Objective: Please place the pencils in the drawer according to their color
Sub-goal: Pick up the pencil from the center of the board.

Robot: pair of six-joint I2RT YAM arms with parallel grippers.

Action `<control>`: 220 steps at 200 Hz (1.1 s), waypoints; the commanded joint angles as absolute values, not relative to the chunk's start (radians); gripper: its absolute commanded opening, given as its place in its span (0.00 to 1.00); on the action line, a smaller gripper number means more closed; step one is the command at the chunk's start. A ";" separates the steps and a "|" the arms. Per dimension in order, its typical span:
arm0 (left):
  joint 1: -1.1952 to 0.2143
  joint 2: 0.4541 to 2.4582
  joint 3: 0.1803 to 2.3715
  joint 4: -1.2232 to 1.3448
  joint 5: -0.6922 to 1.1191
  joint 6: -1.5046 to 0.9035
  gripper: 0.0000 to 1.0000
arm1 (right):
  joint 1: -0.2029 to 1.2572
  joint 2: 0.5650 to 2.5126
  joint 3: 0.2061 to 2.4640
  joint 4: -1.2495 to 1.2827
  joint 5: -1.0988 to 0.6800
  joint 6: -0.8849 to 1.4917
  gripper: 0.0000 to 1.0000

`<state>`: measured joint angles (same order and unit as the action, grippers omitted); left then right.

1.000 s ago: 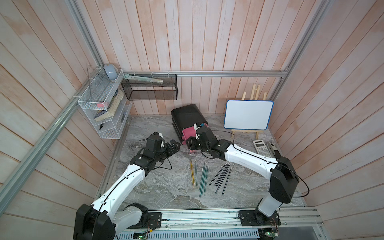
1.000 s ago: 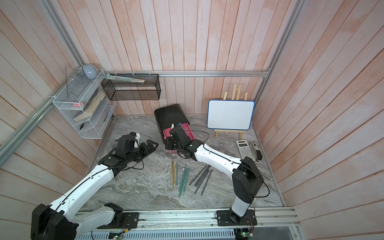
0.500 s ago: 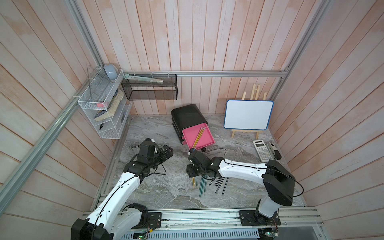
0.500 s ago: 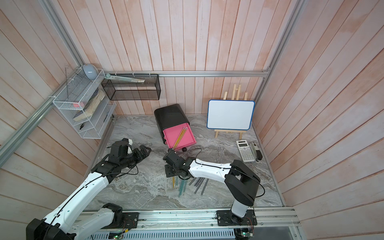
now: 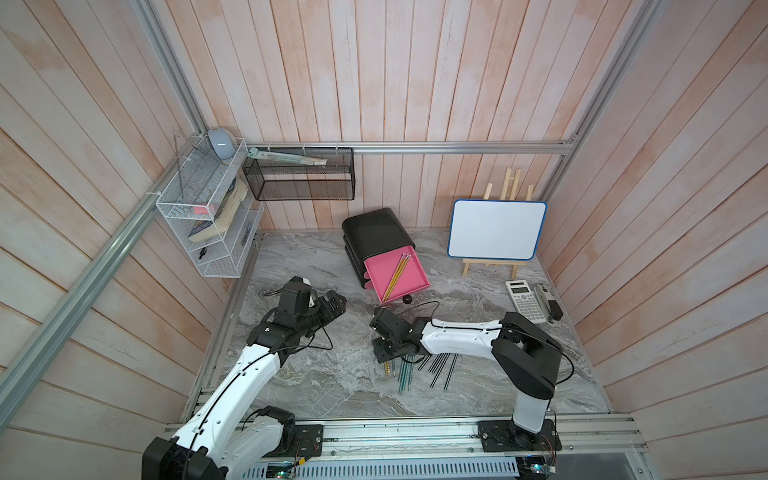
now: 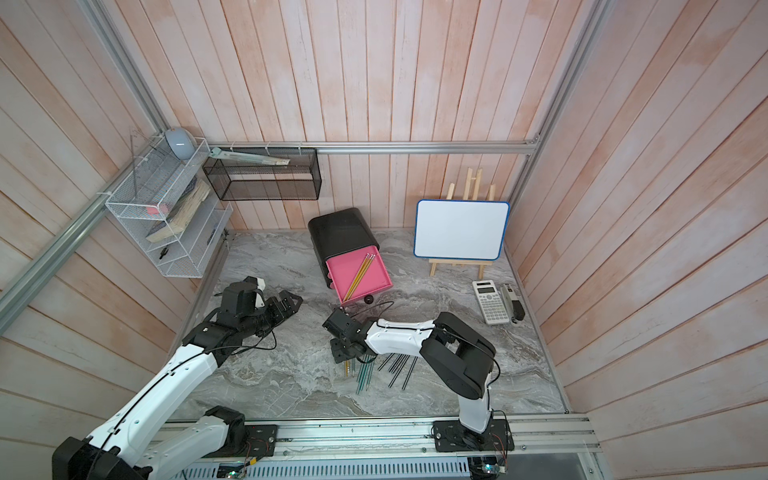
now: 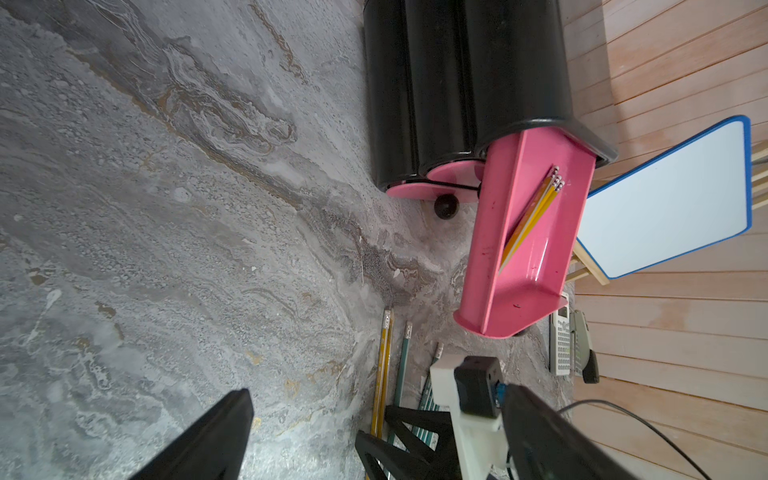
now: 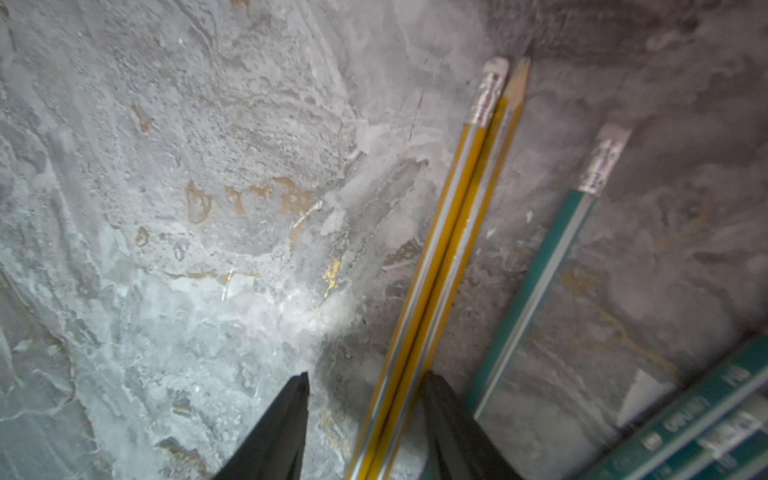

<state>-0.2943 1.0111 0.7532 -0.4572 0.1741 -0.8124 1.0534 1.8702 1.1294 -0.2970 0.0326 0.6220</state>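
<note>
Right pincer [image 8: 366, 374] hangs open astride two yellow pencils [image 8: 453, 232] on the worktop [image 8: 166, 249], likely to carry them to the drawer [image 5: 413, 279] already holding yellows [image 5: 395, 277].

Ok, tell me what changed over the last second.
The right gripper moved from the open pink plastic drawer down to two yellow wooden pencils, jaws open astride them. The left gripper drew back. The drawer stayed open; teal pencils and black pencils unmoved.

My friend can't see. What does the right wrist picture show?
Two yellow wooden pencils lie side by side on the grey marble table, between the open black fingers of the right tool. A teal-green pencil lies beside them.
</note>
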 commanded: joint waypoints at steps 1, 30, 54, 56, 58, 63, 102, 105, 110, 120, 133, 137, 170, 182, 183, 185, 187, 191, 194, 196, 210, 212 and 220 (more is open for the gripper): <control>-0.288 0.989 0.741 -0.460 0.167 -0.804 0.99 | 1.058 1.909 1.158 -0.308 0.039 0.595 0.51; -0.288 0.994 0.740 -0.456 0.167 -0.803 1.00 | 1.059 1.929 1.179 -0.312 0.018 0.579 0.50; -0.288 0.994 0.738 -0.449 0.170 -0.804 1.00 | 1.064 1.937 1.200 -0.316 0.006 0.563 0.50; -0.288 0.994 0.738 -0.449 0.170 -0.805 1.00 | 1.065 1.939 1.203 -0.316 0.003 0.562 0.50; -0.288 0.994 0.738 -0.448 0.170 -0.806 1.00 | 1.064 1.939 1.204 -0.317 0.002 0.561 0.50; -0.288 0.993 0.738 -0.448 0.170 -0.806 1.00 | 1.066 1.942 1.211 -0.317 -0.001 0.557 0.50; -0.288 0.995 0.737 -0.446 0.171 -0.807 1.00 | 1.088 1.961 1.281 -0.355 0.006 0.532 0.50; -0.288 0.995 0.737 -0.446 0.172 -0.807 0.99 | 1.088 1.959 1.285 -0.358 0.009 0.532 0.50; -0.288 0.996 0.738 -0.446 0.172 -0.806 1.00 | 1.089 1.954 1.290 -0.362 0.017 0.535 0.50; -0.289 0.994 0.738 -0.445 0.171 -0.805 1.00 | 1.089 1.943 1.304 -0.376 0.043 0.545 0.50; -0.288 0.996 0.738 -0.442 0.172 -0.807 0.99 | 1.089 1.932 1.339 -0.406 0.082 0.558 0.50; -0.288 0.997 0.738 -0.441 0.172 -0.806 0.99 | 1.089 1.931 1.354 -0.418 0.093 0.561 0.50; -0.287 0.999 0.739 -0.436 0.170 -0.806 0.99 | 1.084 1.950 1.467 -0.491 0.190 0.608 0.50; -0.287 1.000 0.740 -0.436 0.166 -0.806 0.99 | 1.078 1.972 1.505 -0.502 0.200 0.621 0.50; -0.287 0.999 0.740 -0.436 0.166 -0.807 0.99 | 1.077 1.975 1.509 -0.504 0.199 0.624 0.50; -0.288 1.000 0.739 -0.435 0.165 -0.807 1.00 | 1.076 1.979 1.515 -0.506 0.202 0.626 0.50; -0.288 1.000 0.739 -0.435 0.164 -0.807 1.00 | 1.075 1.984 1.521 -0.507 0.202 0.629 0.50; -0.286 1.000 0.739 -0.436 0.164 -0.808 1.00 | 1.071 1.993 1.532 -0.508 0.204 0.635 0.50; -0.285 1.001 0.740 -0.434 0.163 -0.808 0.99 | 1.068 2.000 1.541 -0.512 0.203 0.641 0.50; -0.284 1.000 0.741 -0.433 0.163 -0.807 0.99 | 1.066 2.004 1.546 -0.513 0.203 0.644 0.50; -0.281 1.002 0.744 -0.434 0.163 -0.808 0.99 | 1.056 2.034 1.573 -0.513 0.205 0.668 0.50; -0.280 1.003 0.744 -0.435 0.162 -0.808 0.99 | 1.055 2.037 1.577 -0.512 0.205 0.670 0.50; -0.276 1.004 0.746 -0.436 0.161 -0.806 0.99 | 1.049 2.051 1.585 -0.505 0.204 0.678 0.50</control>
<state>-0.2882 1.0077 0.7506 -0.4553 0.1741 -0.8127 1.0698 1.9854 1.5558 -0.4538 0.1635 0.6262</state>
